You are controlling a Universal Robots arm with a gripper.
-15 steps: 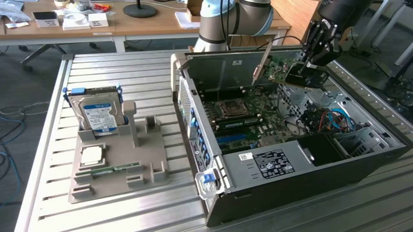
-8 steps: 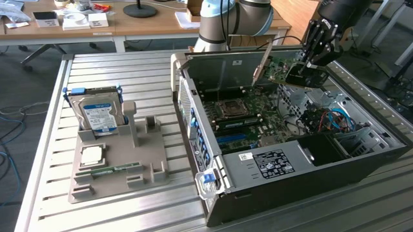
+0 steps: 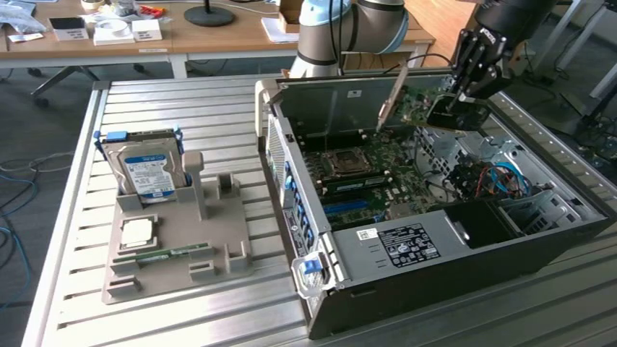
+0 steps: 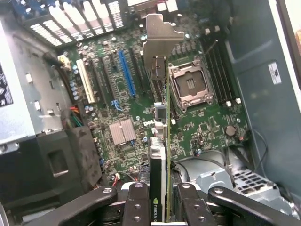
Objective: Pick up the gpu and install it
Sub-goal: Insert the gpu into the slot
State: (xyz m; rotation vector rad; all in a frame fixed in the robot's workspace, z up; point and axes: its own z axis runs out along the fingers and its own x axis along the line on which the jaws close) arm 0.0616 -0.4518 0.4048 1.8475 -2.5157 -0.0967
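The gpu (image 3: 417,107), a thin green card with a black block and a silver end bracket, hangs tilted above the open computer case (image 3: 540,238). My gripper (image 3: 463,97) is shut on its black end. In the wrist view the gpu (image 4: 165,141) runs edge-on away from my gripper (image 4: 162,207), with its silver bracket (image 4: 161,37) at the far end. It hovers clear above the green motherboard (image 4: 197,127), near the blue slot (image 4: 126,73) and the black slots beside the CPU socket (image 4: 189,86).
A grey holder tray (image 3: 164,271) on the slatted table at the exterior view's left carries a silver hard drive (image 3: 147,172), a small chip and a RAM stick (image 3: 164,254). Case walls, a power supply (image 3: 410,242) and cables (image 3: 501,181) surround the motherboard.
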